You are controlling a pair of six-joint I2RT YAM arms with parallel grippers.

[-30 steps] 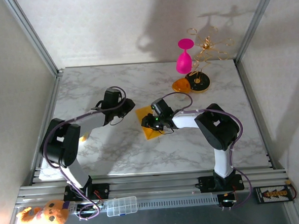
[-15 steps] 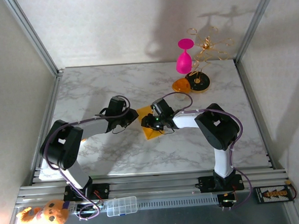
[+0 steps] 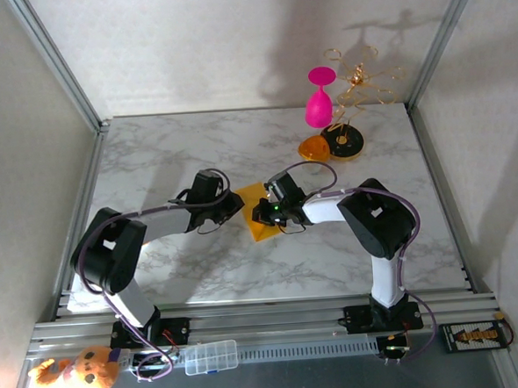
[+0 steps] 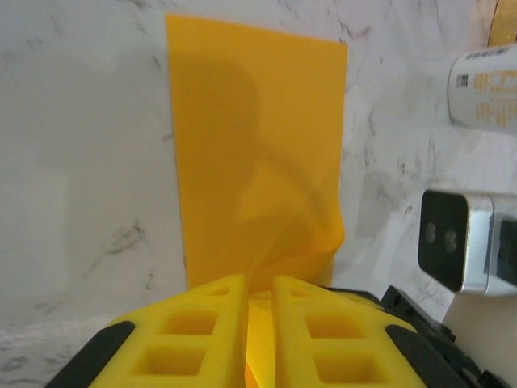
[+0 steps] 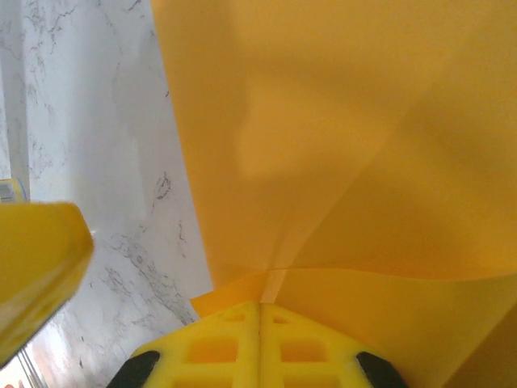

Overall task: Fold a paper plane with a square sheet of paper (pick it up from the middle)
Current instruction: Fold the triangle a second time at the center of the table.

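Observation:
The square sheet of paper (image 3: 259, 219) is yellow-orange and lies on the marble table (image 3: 186, 154) between both arms. In the left wrist view it is a flat rectangle (image 4: 258, 137) whose near edge lifts into a ridge. My left gripper (image 3: 234, 206) is at its left edge, and its yellow fingers (image 4: 202, 323) are still slightly open above the sheet. My right gripper (image 3: 262, 215) is over the sheet's middle. Its jaws are pressed together on a pinched crease (image 5: 260, 304) that runs up the sheet (image 5: 339, 121).
A pink goblet (image 3: 319, 98), a gold wire stand (image 3: 362, 75), an orange-and-black disc (image 3: 342, 141) and an orange dish (image 3: 312, 148) stand at the back right. A plush toy (image 3: 77, 377) and a clear box (image 3: 210, 356) lie by the front rail.
My left gripper has moved right to the sheet's left edge and is still closing. My right gripper has shut on the paper's crease.

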